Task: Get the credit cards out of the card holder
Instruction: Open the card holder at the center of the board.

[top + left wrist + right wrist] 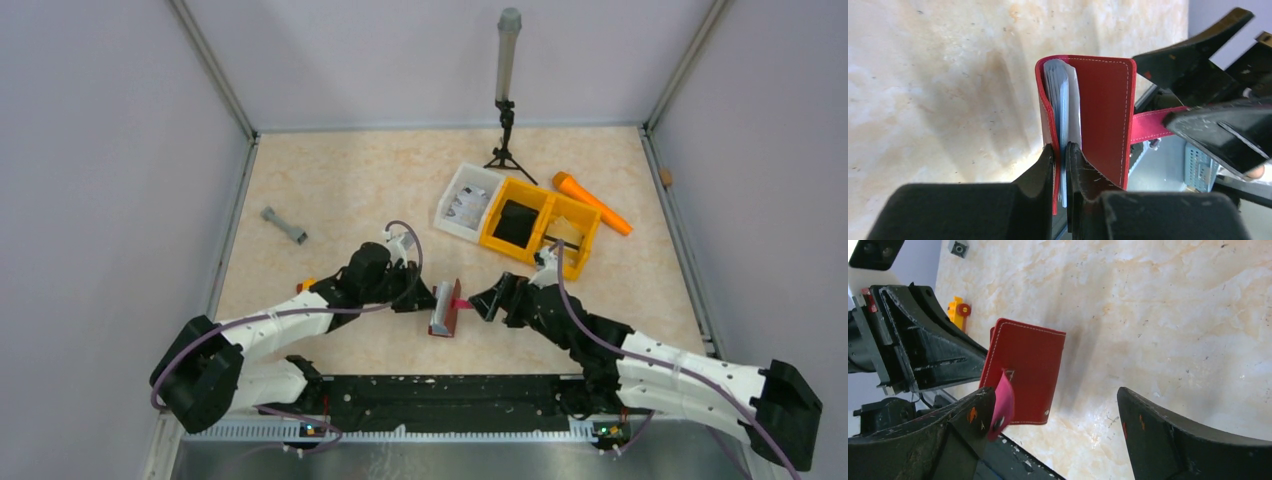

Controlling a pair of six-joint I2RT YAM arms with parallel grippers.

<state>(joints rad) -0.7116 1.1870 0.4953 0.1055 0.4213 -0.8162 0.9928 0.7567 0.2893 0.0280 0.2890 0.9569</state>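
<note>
We clamp the card holder (1105,110) upright in our left gripper (1060,150) to expose the credit cards (1058,90); our right gripper (1055,395), just right of it, gapes empty.

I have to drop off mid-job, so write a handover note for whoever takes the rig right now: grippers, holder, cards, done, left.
Left gripper: shut on the card holder, pinching one cover and the credit cards together.
Right gripper: open wide; the snap tab lies against one finger, ungripped.
Things: holder held on edge between the arms, other cover swung ajar; cards inside.
Done: tab unsnapped, holder open.
Left: draw the cards out, probably with the right gripper, and set them on the table.
</note>
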